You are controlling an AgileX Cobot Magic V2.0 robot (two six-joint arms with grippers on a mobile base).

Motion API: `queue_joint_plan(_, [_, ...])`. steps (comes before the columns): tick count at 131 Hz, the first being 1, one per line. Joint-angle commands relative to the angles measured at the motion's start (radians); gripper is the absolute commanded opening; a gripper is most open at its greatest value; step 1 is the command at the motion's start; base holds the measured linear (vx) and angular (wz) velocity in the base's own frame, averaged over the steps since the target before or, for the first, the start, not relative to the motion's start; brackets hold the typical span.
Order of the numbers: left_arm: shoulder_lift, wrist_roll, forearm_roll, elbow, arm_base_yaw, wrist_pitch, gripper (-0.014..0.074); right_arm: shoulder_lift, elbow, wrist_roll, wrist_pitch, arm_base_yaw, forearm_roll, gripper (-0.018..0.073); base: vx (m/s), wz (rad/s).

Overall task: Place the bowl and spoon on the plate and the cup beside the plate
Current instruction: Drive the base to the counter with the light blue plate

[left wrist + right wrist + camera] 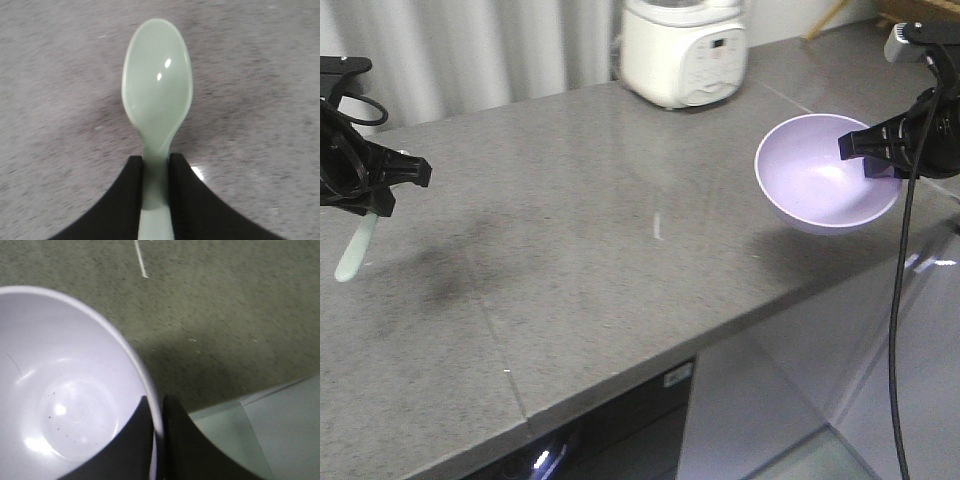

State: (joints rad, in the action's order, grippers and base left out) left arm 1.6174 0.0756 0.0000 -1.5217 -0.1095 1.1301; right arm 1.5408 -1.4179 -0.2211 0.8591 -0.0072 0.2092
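The left gripper (156, 195) clamped the mint-green spoon (157, 90) by its handle, scoop jutting at 12 o'clock over the grey countertop (600, 250). The right gripper (158, 440) pinched the lavender bowl (65, 390) by its rim, the bowl lying at its 9 o'clock.

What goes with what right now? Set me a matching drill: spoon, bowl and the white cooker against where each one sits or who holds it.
Things:
1. spoon
2. bowl
3. white cooker

Places or states:
A. clamped at its rim by the right gripper
B. standing at the back of the counter
C. pinched by its handle in the left gripper

Pairs: 1-C, 2-A, 3-B
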Motion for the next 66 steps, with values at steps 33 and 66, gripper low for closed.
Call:
queue_joint_plan(33, [-0.044,0.008,0.0,-0.026,-0.007,-0.029,-0.0007,-0.042,-0.028,-0.001,-0.054,-0.002,0.012,-0.0003,-0.07,-0.48])
queue_joint_plan(66, [-0.044,0.008,0.0,-0.026,-0.007,-0.029,-0.0007,-0.042,-0.028,-0.001,-0.054,-0.002,0.012,-0.0003,-0.06,-0.46])
